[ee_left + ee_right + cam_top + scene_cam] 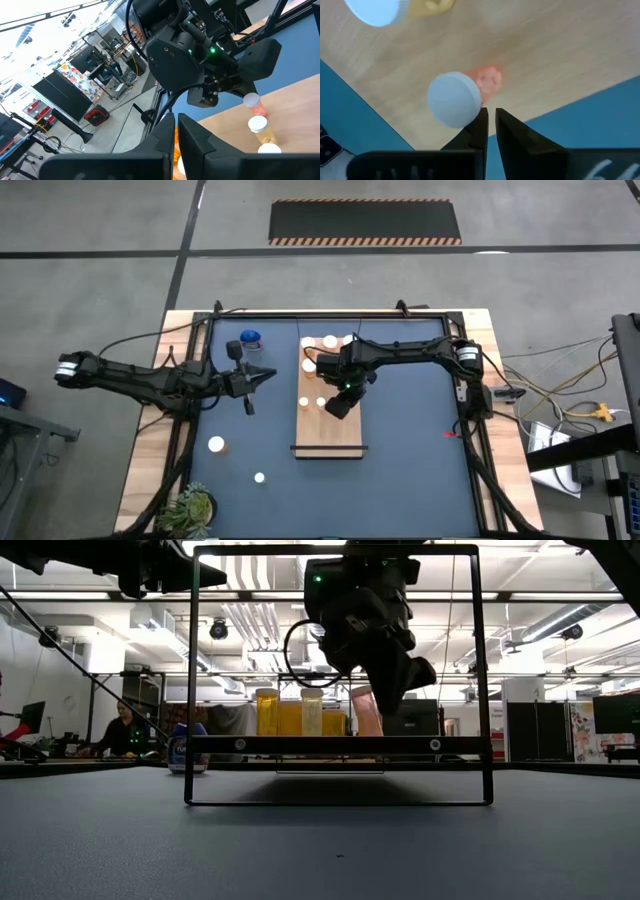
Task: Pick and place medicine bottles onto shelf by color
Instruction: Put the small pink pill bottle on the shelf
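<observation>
While the right end effector (490, 122) hangs over the shelf (345, 435) with fingers pressed together and empty, just beside a standing pink bottle (462, 97), it should be lifted straight up so the bottle is not tipped. The left end effector (262, 376), likewise pressed together, is held above the desk (400, 470).

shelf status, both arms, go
Right gripper shut, empty, over shelf beside pink bottle. Left gripper shut, idle beside shelf. Nothing blocking.

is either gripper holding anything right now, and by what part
Nothing is held. Both the left gripper and the right gripper have shut, empty jaws.
</observation>
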Motion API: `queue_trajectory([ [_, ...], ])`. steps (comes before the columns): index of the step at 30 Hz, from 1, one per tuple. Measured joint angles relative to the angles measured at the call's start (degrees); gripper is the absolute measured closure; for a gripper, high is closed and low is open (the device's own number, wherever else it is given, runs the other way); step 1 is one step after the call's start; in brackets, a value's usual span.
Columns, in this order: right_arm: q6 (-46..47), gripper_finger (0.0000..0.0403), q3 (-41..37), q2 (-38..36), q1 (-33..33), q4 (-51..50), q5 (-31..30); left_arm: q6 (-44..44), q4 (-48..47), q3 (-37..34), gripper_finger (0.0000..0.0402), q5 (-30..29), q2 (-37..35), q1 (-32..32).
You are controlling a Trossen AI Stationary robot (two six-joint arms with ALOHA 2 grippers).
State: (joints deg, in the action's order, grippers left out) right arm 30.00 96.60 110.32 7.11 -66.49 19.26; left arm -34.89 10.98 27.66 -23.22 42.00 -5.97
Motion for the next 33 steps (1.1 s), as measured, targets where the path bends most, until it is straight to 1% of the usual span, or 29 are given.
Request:
queue_trajectory([
  [14,0.0,0.0376,-0.3,0.0,-0.3,-3.4,-0.1,0.0,0.0,0.0,0.0398,0.0,0.0,0.0],
  [21,-1.1,0.0376,-0.9,0.0,-1.3,-3.7,2.6,0.0,-0.9,0.0,0.0398,0.0,0.0,0.0],
  [25,-1.7,0.0376,-0.9,0.0,-2.0,-2.7,2.7,0.0,-0.9,0.0,0.0398,0.0,0.0,0.0],
  [28,-2.8,0.0376,-0.9,0.0,-2.5,1.0,2.5,0.0,-0.9,0.0,0.0398,0.0,0.0,0.0],
  [31,-2.8,0.0376,-0.9,0.0,-2.5,4.0,1.3,0.0,-0.9,0.0,0.0398,0.0,0.0,0.0],
  [33,-2.7,0.0376,-0.9,0.0,-2.5,4.3,-0.5,0.0,-0.9,0.0,0.0398,0.0,0.0,0.0],
])
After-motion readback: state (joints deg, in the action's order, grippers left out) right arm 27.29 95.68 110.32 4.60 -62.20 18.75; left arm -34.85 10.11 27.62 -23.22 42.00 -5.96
